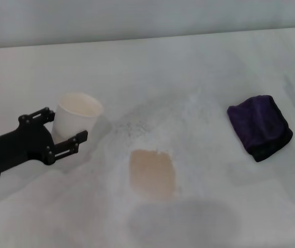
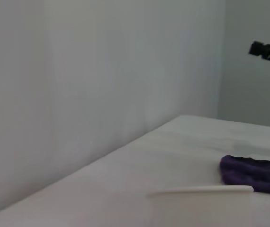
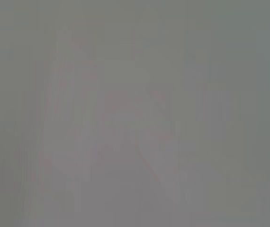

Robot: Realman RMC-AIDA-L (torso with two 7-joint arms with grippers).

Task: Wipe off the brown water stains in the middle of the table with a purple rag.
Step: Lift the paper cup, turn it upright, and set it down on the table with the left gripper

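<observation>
Brown water stains point(image 1: 152, 173) sit unwiped low centre; left gripper point(image 1: 64, 132) closed on a paper cup point(image 1: 75, 114); purple rag point(image 1: 260, 126) needs grasping next.

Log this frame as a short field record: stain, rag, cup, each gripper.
stain: brown water stains, tan patch mid-table, unwiped
rag: purple rag, lying to the stain's right, apart from it, untouched
cup: white paper cup, upright, left of the stain
left gripper: left gripper, fingers closed on the cup
right gripper: not in the head view
</observation>
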